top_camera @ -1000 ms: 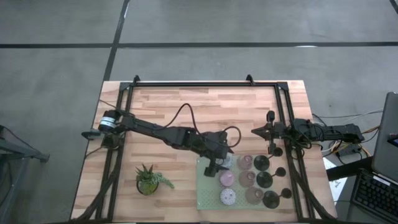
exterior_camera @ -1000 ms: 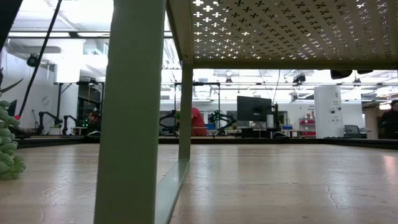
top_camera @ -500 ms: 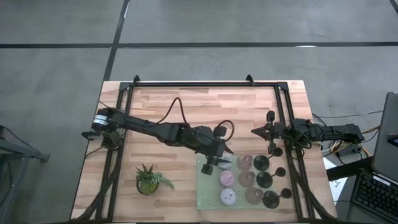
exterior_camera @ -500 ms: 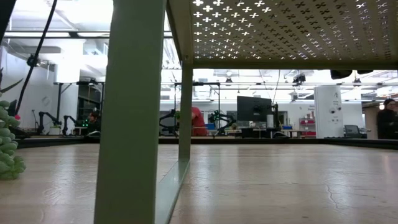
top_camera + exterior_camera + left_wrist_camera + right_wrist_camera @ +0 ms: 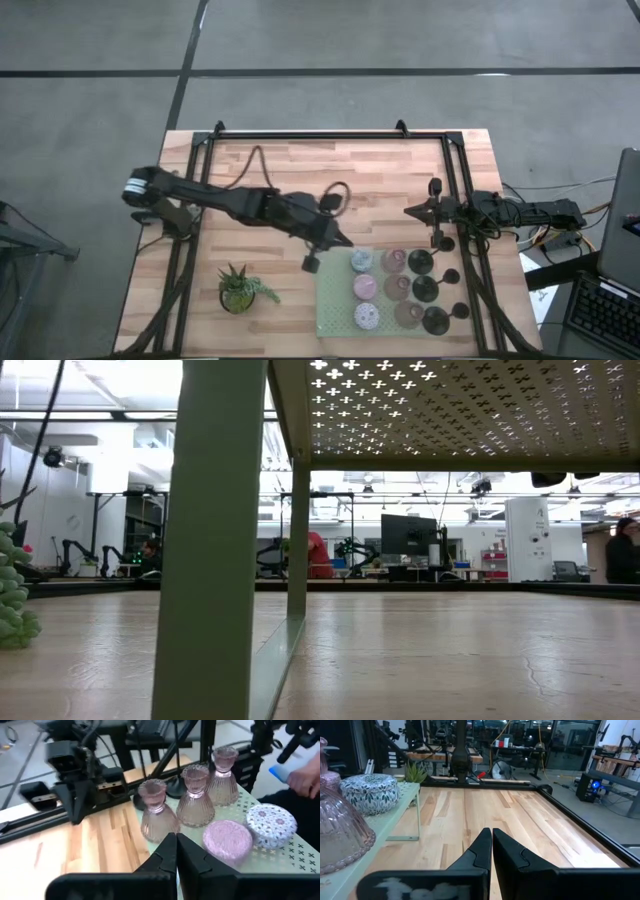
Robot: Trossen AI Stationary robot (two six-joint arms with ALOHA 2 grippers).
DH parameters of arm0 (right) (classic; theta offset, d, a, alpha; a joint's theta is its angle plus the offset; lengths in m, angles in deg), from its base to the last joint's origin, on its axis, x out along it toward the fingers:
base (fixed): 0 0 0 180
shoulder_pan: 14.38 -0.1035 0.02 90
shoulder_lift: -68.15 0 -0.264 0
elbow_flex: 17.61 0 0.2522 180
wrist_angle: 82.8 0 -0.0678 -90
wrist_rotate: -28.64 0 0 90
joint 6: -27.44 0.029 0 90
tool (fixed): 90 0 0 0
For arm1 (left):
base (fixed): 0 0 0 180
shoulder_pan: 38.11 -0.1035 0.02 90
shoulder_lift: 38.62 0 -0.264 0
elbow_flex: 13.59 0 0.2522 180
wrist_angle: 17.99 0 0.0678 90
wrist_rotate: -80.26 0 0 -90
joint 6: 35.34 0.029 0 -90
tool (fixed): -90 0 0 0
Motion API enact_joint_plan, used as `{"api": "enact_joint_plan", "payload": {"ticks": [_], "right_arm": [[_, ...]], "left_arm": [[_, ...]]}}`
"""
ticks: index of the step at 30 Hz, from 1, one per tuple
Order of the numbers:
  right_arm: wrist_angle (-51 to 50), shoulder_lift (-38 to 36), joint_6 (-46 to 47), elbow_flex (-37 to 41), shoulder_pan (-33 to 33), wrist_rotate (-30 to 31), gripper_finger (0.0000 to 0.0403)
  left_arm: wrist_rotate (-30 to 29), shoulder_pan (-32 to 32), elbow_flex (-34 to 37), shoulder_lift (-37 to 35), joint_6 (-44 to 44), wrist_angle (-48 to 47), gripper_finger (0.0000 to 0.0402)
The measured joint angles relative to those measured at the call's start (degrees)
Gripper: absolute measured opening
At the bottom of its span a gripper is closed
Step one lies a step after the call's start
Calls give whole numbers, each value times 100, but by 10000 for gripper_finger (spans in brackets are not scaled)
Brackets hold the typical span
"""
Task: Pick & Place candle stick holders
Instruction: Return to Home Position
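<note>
On the right side of the table (image 5: 300, 165), the candle stick holders (image 5: 399, 288) stand on a pale green shelf (image 5: 332, 305) in three neat rows: round lidded ones (image 5: 364, 288), pink bell ones (image 5: 159, 812) and black ones (image 5: 426, 289). The left gripper (image 5: 311, 263) hangs just off the shelf's left edge, with its fingers pressed together and nothing in them. The right gripper (image 5: 412, 211) waits by the right rail, with its fingers together too. Bare wood lies wide open beyond the shelf. A small green plant (image 5: 238, 288) sits well to the left.

Grey concrete floor (image 5: 400, 40), bright ceiling lights (image 5: 100, 380), dark monitor (image 5: 408, 535) on far desk, white pillar (image 5: 525, 535) beyond
</note>
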Motion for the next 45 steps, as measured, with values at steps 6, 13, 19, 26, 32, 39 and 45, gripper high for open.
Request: {"api": "enact_joint_plan", "payload": {"ticks": [6, 13, 19, 26, 32, 39, 45], "right_arm": [[0, 11, -1, 0, 4, 1, 8], [-2, 15, -1, 0, 2, 1, 8], [-1, 20, 6, 0, 0, 1, 8], [-1, 17, -5, 0, 0, 1, 8], [-1, 17, 6, 0, 0, 1, 8], [-1, 17, -6, 0, 0, 1, 8], [0, 17, 1, 0, 0, 1, 8]], "left_arm": [[-450, -34, 1768, -1274, -180, 1169, 8], [-1383, -36, 3906, -2871, -427, 2502, 9], [-2093, -41, 5218, -4117, -323, 2742, 9], [-2355, -43, 6518, -5252, -688, 3322, 9], [-2355, -151, 7169, -6042, -813, 3340, 10], [-2355, -293, 7792, -6975, -858, 3304, 10], [-2173, -358, 8244, -7701, -1106, 3082, 10]]}}
